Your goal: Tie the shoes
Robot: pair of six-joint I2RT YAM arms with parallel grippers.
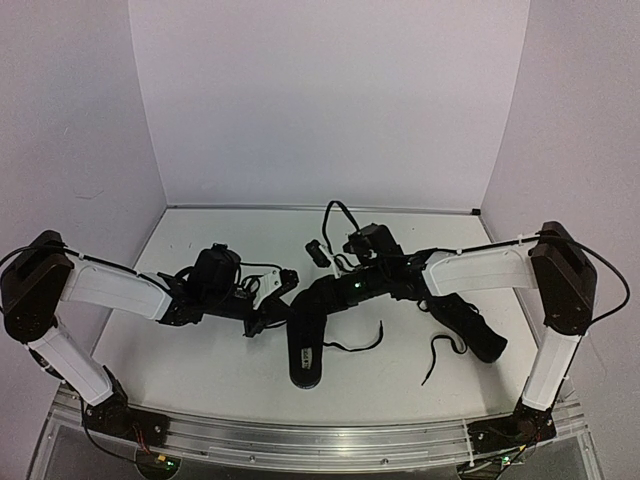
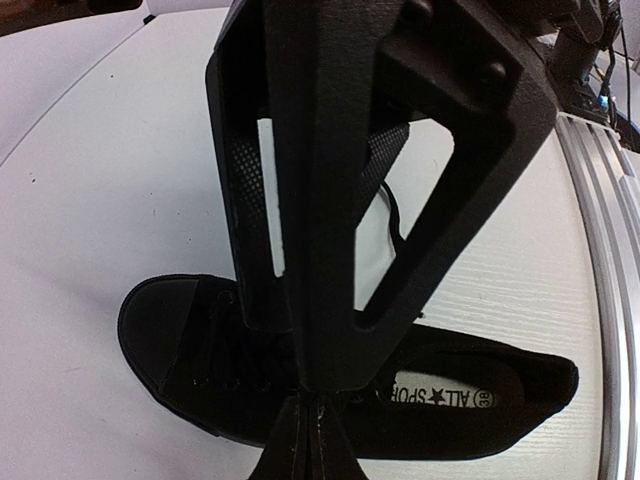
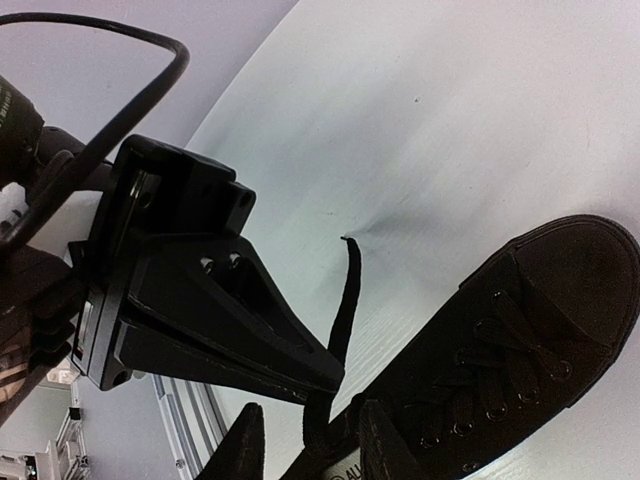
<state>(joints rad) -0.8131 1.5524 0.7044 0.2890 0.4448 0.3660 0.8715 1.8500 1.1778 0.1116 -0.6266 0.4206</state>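
White tabletop [image 1: 190, 365] is boxed in by pale walls [image 1: 330, 100] left, far and right, with an aluminium rail [image 1: 320, 440] along the near edge and bare room far-left. One black low-top lace-up shoe [image 1: 305, 350] lies mid-table, heel nearest, pale insole label showing. Its twin [image 1: 478, 332] sits right. Left gripper [image 2: 310, 425] is clamped, seemingly pinching a thin black lace [image 3: 348, 290]. Right gripper [image 3: 312, 420] has its fingers apart.

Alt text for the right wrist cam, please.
A black shoe lies on the white table, toe at upper right. The left pincer, shut, pinches its lace upright, just above the open right pincer.
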